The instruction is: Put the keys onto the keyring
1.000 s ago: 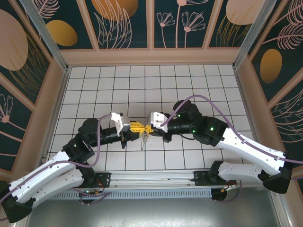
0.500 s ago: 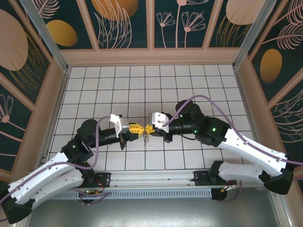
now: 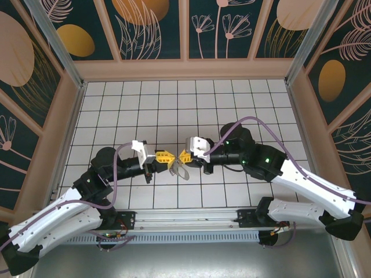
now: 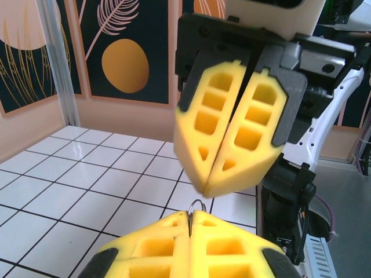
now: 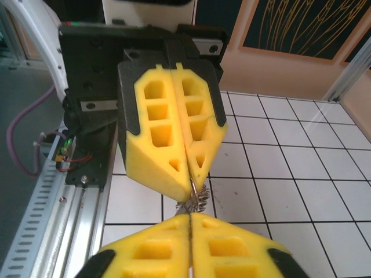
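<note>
Gap between left gripper [image 3: 164, 156] and right gripper [image 3: 185, 155] wider than second ago. Both jaws pressed together, only left pinching keyring [image 3: 181, 171]. Keyring now tilted, above desk [image 3: 232, 104] middle. Likely coil being pried open for key.

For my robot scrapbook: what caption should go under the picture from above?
Over the tiled table, the left hand and right hand meet, both pinched shut, only the left on a small keyring.

Your table [image 3: 232, 98] is white tile with dark grid lines, bordered by tan wooden borders [image 3: 185, 69]. Teal wall panels [image 3: 156, 29] bear leaf and orange oval motifs. Aluminium corner posts [image 3: 55, 40] are evenly lit.
</note>
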Robot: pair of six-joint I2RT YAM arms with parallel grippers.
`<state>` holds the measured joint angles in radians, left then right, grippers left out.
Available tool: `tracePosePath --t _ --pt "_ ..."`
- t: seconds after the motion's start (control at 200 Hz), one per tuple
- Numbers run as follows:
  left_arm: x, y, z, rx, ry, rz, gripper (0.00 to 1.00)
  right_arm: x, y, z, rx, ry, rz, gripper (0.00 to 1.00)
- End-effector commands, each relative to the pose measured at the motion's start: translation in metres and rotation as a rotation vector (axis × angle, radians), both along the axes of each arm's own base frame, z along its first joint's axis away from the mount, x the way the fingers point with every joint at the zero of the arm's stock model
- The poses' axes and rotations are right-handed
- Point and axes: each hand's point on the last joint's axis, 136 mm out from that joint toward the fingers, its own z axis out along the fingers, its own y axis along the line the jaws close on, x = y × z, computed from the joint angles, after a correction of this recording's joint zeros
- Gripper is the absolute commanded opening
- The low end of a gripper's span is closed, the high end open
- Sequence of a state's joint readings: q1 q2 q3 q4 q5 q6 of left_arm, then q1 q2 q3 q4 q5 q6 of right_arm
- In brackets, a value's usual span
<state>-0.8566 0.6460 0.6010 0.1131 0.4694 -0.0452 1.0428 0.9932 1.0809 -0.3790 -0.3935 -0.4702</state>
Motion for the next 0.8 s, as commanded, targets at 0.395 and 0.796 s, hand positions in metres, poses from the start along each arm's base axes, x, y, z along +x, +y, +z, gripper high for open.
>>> tracePosePath --t 0.395,0.796 --pt "-0.005 0.001 0.012 -0.05 -0.042 -0.023 0.0 -0.003 0.004 -0.001 0.014 0.016 0.013 0.26" --pt "-0.008 0.001 0.012 -0.054 -0.055 -0.036 0.0 0.012 0.013 -0.014 -0.026 0.03 -0.031 0.07"
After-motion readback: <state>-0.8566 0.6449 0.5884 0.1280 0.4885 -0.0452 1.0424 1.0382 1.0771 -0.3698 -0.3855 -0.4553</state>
